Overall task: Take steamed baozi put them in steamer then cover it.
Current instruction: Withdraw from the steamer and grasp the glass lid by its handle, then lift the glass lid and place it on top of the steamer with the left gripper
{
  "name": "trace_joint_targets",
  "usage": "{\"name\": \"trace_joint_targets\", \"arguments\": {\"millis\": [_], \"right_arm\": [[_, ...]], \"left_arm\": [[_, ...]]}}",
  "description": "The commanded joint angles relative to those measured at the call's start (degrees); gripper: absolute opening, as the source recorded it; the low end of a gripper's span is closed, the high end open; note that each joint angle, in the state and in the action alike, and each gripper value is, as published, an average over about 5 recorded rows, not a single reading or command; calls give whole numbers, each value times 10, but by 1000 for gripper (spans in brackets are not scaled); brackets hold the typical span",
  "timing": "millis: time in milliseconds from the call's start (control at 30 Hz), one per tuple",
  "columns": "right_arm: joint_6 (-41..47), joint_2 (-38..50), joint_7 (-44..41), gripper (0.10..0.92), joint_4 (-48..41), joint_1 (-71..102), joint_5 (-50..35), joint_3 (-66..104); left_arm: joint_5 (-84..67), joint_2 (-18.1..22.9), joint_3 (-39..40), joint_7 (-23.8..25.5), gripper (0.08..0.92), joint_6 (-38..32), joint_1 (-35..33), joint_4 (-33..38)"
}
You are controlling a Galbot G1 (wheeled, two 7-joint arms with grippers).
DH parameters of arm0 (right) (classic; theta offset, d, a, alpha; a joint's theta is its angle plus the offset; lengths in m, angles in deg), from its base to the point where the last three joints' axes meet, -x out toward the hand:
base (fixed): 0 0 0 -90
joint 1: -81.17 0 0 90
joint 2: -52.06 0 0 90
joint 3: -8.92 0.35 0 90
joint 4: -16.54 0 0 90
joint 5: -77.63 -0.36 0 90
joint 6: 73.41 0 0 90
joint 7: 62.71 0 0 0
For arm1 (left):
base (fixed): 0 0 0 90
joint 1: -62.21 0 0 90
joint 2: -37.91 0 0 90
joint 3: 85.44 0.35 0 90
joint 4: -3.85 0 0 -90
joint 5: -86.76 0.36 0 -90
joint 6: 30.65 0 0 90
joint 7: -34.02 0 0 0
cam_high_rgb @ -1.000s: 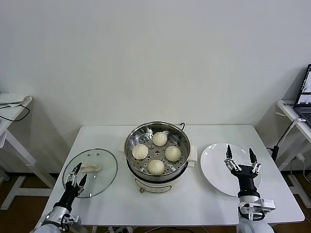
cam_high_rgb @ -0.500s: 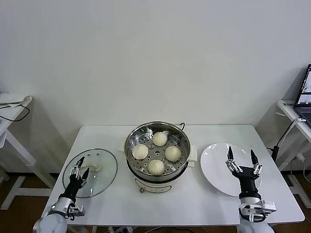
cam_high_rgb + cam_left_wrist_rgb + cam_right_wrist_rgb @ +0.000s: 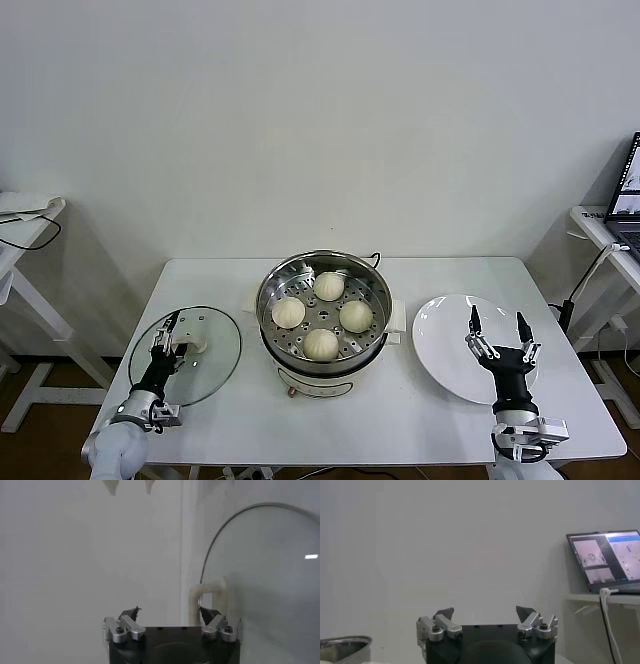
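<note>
Four round, smooth cream-white steamed baozi (image 3: 322, 313) are sitting in a diamond pattern on the perforated tray inside the large round shiny stainless-steel steamer (image 3: 323, 262), which is standing upright with its mouth facing up and uncovered at the middle of the white table (image 3: 400, 420). One flat round clear glass lid (image 3: 212, 350) is lying flat to the steamer's left, its white handle (image 3: 190, 346) up. The left gripper (image 3: 167, 337) is hovering over the lid, jaws spread, beside the handle and holding nothing. One round white plate (image 3: 440, 335) is lying to the steamer's right. The right gripper (image 3: 497, 329) is waiting over the plate, jaws spread wide and holding nothing.
</note>
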Motion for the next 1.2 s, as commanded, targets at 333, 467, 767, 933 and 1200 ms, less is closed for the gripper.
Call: {"name": "trace_joint_targets", "arguments": {"millis": [333,467,767,933,1200], "right_arm": [[-11,0,-3,823,-6,4,6,2],[-15,-1,-3,823,-9,4,8,2],[-21,0,-9,823,-11,-2,6,2],[-21,-1,-10,823,-13,-7,6,2],[-22,3,-11,823,-16,-10,2,5]], "left_arm": [[8,3,4,-6,549,-3,24,-47],[11,5,3,-11,419,-6,25,-51],[9,5,-10,-13,198,-8,18,1],[-2,1,-24,-9,190,7,-8,85],[-89,-33,-41,41,190,88,-89,270]]}}
